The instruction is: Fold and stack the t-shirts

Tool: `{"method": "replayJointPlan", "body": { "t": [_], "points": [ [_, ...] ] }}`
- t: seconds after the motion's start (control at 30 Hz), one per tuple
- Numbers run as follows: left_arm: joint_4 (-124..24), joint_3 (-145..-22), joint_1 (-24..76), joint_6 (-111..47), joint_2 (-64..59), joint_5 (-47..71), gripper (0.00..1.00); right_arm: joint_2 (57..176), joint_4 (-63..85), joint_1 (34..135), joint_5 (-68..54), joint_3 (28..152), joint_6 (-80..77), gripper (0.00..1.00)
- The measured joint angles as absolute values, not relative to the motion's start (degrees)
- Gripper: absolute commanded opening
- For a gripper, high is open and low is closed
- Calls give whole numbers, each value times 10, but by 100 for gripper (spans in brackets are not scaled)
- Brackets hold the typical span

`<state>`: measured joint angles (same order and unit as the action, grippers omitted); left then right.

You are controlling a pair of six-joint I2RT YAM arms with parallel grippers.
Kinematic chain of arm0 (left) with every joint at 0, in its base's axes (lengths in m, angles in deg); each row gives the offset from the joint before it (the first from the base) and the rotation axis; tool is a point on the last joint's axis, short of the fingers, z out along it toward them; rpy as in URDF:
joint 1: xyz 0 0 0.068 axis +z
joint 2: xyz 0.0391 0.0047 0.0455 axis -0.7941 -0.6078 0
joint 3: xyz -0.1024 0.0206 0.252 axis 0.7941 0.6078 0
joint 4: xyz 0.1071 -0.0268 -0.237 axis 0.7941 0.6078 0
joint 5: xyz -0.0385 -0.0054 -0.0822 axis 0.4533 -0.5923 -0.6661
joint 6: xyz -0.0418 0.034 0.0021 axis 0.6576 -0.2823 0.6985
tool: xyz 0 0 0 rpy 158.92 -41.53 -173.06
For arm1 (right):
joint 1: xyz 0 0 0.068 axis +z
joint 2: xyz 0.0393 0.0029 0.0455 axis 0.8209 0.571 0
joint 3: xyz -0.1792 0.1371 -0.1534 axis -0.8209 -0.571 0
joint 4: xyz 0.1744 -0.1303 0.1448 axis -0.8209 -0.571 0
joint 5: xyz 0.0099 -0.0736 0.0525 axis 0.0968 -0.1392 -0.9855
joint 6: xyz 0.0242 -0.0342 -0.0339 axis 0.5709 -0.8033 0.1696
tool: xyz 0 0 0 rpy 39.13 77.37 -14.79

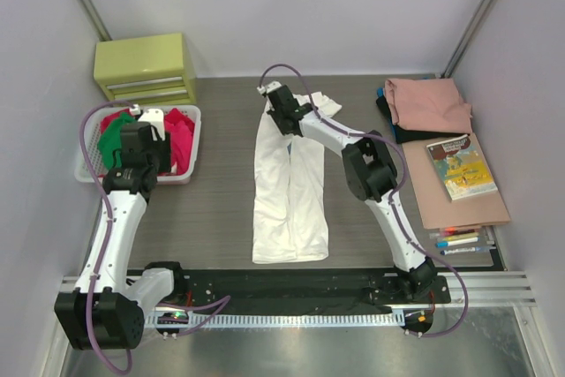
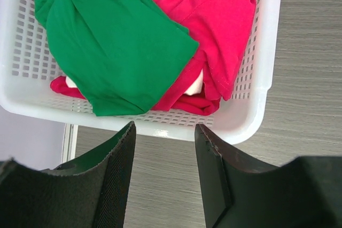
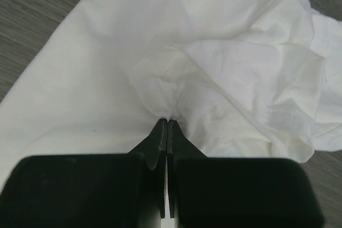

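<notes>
A white t-shirt [image 1: 287, 192] lies stretched lengthwise on the table's middle, its far end bunched. My right gripper [image 1: 284, 112] is down at that far end, shut on a pinch of the white cloth [image 3: 214, 52], which puckers right at the closed tips [image 3: 168, 120]. A green t-shirt [image 2: 112, 41] and a red one [image 2: 214, 20] lie heaped in the white basket [image 2: 251, 116]. My left gripper [image 2: 164, 132] hovers open over the basket's near rim with nothing between its fingers. A folded salmon-pink t-shirt [image 1: 428, 103] rests on a black one [image 1: 397, 132] at the back right.
A yellow-green drawer box [image 1: 146, 68] stands at the back left behind the basket [image 1: 190, 174]. On the right, a brown mat [image 1: 459, 205] carries a thin book [image 1: 461, 165], with several markers [image 1: 459, 240] near its front edge.
</notes>
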<state>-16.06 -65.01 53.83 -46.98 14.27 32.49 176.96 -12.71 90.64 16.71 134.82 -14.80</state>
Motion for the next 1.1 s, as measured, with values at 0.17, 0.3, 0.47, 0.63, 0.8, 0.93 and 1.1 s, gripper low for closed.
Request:
{"method": "replayJointPlan", "body": {
  "t": [0.17,0.3,0.47,0.63,0.8,0.93,1.1],
  "points": [
    [-161,-641,538,-470,145,325,49,1685,-112,906,176,1233,-147,7],
    [-161,-639,538,-470,145,319,50,1611,-98,906,189,1170,-147,71],
    [-161,-639,538,-470,146,312,50,1560,-75,906,202,1126,-154,86],
    [-160,-638,538,-470,154,309,50,1553,-57,906,213,1085,-159,23],
    [-160,-636,538,-471,161,303,49,1554,-42,906,230,1068,-169,1],
    [-160,-636,538,-472,161,303,49,1566,-40,906,232,1112,-176,1],
    [-160,-636,538,-473,161,303,50,1621,-45,906,223,1215,-179,1]
  ]
}}
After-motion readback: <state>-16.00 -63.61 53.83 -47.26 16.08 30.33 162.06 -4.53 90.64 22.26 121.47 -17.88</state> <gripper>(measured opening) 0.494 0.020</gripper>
